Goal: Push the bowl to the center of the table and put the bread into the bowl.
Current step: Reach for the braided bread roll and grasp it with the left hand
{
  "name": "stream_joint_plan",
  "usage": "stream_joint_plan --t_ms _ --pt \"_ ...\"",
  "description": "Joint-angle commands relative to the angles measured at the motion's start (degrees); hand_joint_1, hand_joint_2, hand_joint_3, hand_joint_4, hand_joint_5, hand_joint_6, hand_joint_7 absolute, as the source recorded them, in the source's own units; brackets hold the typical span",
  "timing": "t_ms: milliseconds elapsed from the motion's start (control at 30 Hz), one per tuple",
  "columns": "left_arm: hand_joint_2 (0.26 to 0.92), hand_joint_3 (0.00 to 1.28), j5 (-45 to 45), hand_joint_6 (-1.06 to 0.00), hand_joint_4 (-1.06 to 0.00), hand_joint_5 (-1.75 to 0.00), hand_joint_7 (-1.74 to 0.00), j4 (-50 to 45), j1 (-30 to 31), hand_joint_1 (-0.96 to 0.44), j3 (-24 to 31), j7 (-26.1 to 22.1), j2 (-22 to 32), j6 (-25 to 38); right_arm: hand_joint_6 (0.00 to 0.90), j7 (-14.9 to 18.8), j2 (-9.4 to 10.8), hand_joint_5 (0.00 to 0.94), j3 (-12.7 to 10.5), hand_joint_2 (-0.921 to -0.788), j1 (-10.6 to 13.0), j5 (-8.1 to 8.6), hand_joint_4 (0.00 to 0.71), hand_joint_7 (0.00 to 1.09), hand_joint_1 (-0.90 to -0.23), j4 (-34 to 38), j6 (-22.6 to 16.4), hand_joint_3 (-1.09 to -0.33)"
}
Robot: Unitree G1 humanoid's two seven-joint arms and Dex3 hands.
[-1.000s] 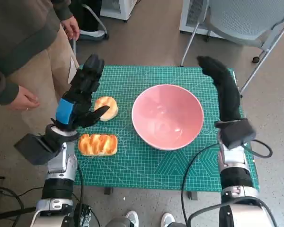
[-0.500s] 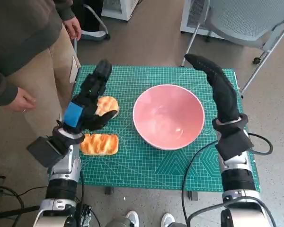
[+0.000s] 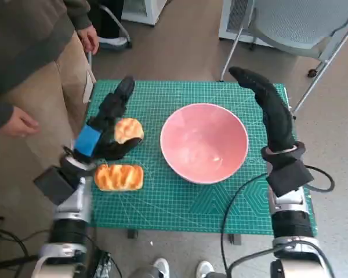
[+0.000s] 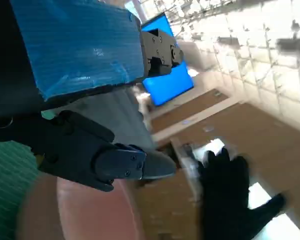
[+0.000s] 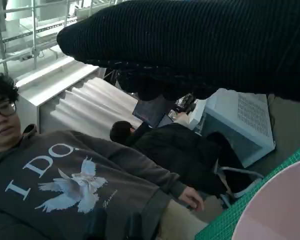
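Bread roll [image 3: 128, 130] sits on the mat near your left hand [image 3: 104, 128] just left of the bowl [image 3: 204, 142], its long axis running across the table, while your right hand [image 3: 268, 109] hangs released beyond the bowl's far-right rim

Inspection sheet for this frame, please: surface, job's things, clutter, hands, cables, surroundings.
Surface: green cutting mat covers the table.
Job's things: pink bowl about mid-mat, empty; round bread and long bread beside it.
Clutter: nothing seen.
Hands: left hand near the round bread, not gripping it. Right hand open, beside the bowl, apart from it.
Cables: black cable loops off the right forearm.
Surroundings: person at the table's left; chair beyond.
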Motion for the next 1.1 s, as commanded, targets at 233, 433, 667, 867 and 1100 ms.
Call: stream_joint_plan --t_ms 233,433,667,867,1100 --pt "0.650 0.01 18.07 -0.16 0.00 0.00 -0.05 -37.78 13.77 -0.36 -0.53 -11.47 14.66 37.39 0.167 0.32 0.27 0.002 0.52 -0.921 2.34 0.26 0.139 0.10 -0.720 -1.06 1.83 -0.816" --pt "0.645 0.01 20.54 -0.19 0.00 0.00 -0.05 -42.74 16.51 -0.27 -1.62 -13.41 16.26 39.77 0.164 0.57 0.35 0.003 0.56 -0.921 1.88 0.56 0.142 0.10 -0.721 -0.40 1.86 -0.817" --pt "0.648 0.01 23.35 -0.19 0.00 0.00 -0.04 -47.36 18.32 -0.22 -2.94 -14.69 17.57 44.49 0.162 0.60 0.52 0.003 0.81 -0.921 1.57 0.51 0.143 0.11 -0.720 -0.04 1.91 -0.816" --pt "0.655 0.01 24.59 -0.20 -0.02 -0.01 -0.03 -49.05 19.12 -0.29 -4.95 -14.70 18.43 46.82 0.161 0.67 0.48 0.003 1.07 -0.921 1.52 0.53 0.144 0.11 -0.716 -0.12 2.10 -0.816" --pt "0.665 0.01 25.44 -0.23 -0.06 -0.01 -0.03 -47.76 19.43 -0.37 -7.82 -13.88 19.51 45.88 0.157 1.05 0.32 0.002 1.24 -0.921 1.44 0.97 0.143 0.12 -0.721 -0.03 2.15 -0.820"
